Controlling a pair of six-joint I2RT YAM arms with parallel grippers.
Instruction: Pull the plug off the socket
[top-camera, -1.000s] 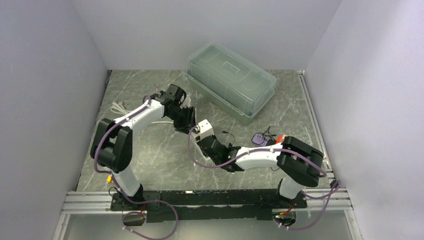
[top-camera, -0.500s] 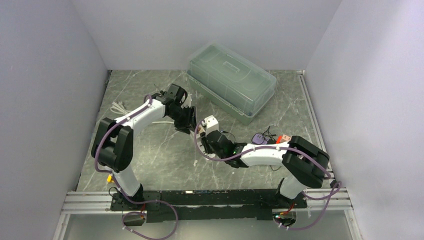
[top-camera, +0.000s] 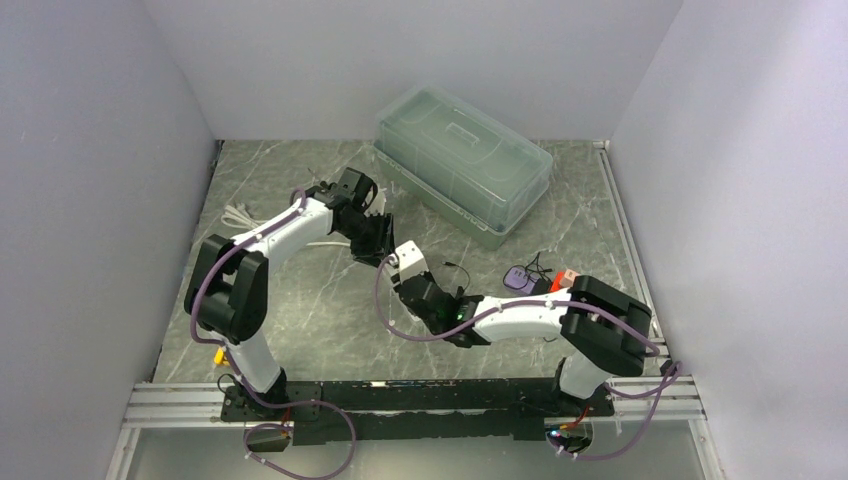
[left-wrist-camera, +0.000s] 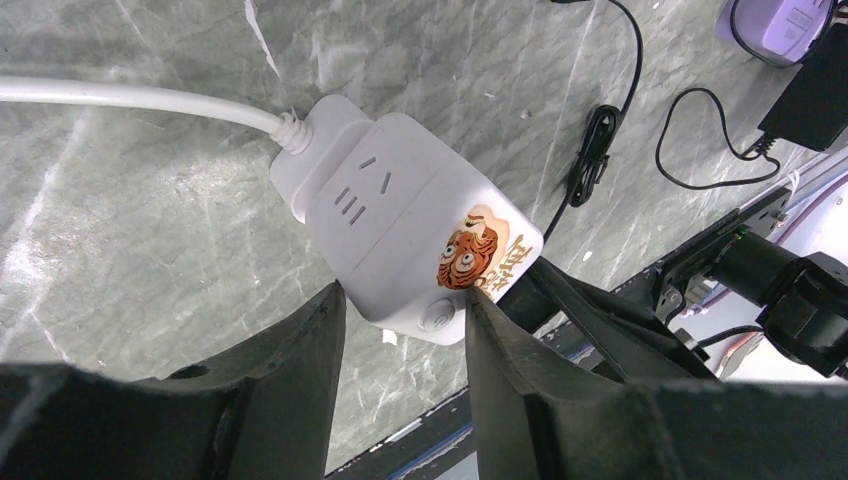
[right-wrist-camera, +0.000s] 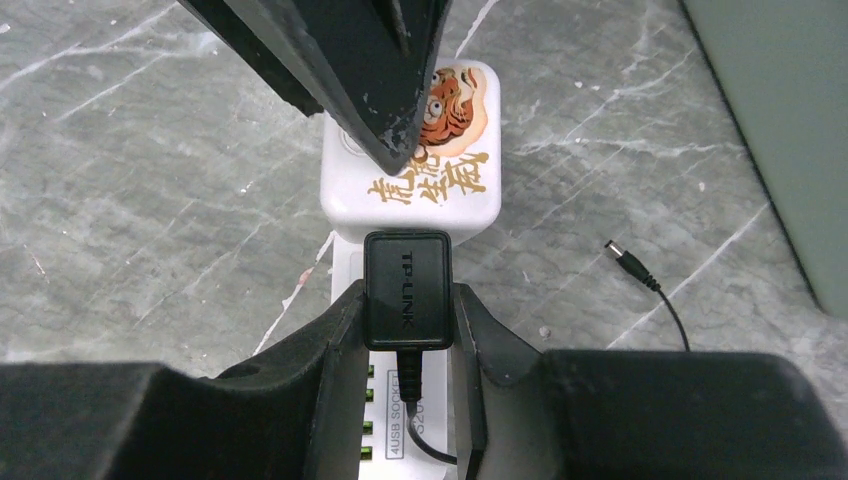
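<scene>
top: high, rear, looking down | wrists: close, facing each other | shared: socket (top-camera: 410, 257) (left-wrist-camera: 400, 230) (right-wrist-camera: 410, 195)

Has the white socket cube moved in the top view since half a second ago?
No. The white socket cube has stayed about where it was in the top view.

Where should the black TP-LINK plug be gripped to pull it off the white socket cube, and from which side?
Grip the black plug by its two flat long sides, coming from the end where its cable leaves, as the right tool does. Those sides are parallel, and the body sticks out from the white socket cube, which the left tool clamps.
</scene>
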